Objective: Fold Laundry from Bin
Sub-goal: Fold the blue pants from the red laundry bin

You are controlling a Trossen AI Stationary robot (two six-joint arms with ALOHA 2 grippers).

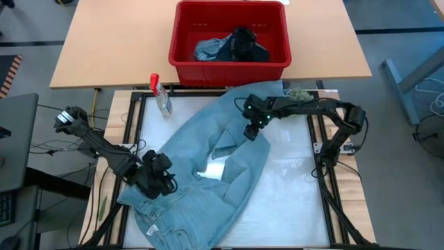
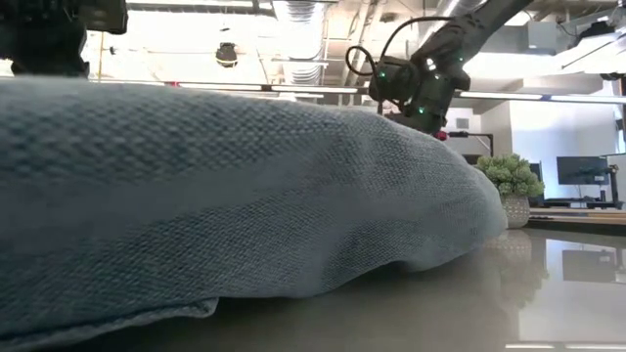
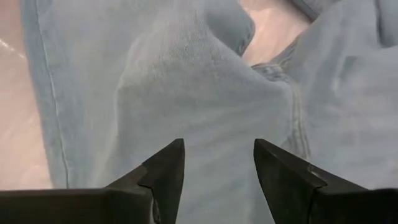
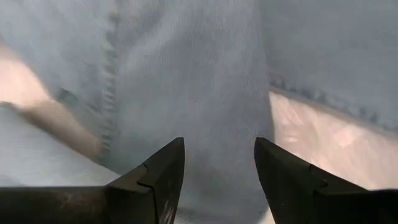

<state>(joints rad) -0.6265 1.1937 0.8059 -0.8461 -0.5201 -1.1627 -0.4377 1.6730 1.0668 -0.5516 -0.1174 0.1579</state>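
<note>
A faded blue denim garment (image 1: 208,167) is lying spread and rumpled across the white tabletop (image 1: 291,187), just in front of the red bin (image 1: 229,42), which is holding more dark and blue laundry (image 1: 232,45). The left hand (image 1: 158,179) is hovering over the garment's near-left part, fingers (image 3: 165,171) parted and gripping nothing. The right hand (image 1: 252,128) is hanging over its upper middle, likewise released.

Wooden table (image 1: 104,48) at the back, grey floor (image 1: 409,173) around it, black desk corner (image 1: 14,139) on the left w/ cables. Low cam: ceiling w/ ducts (image 2: 298,44) and strip lights, small potted plant (image 2: 511,186), monitors (image 2: 582,171) on a desk far right.
</note>
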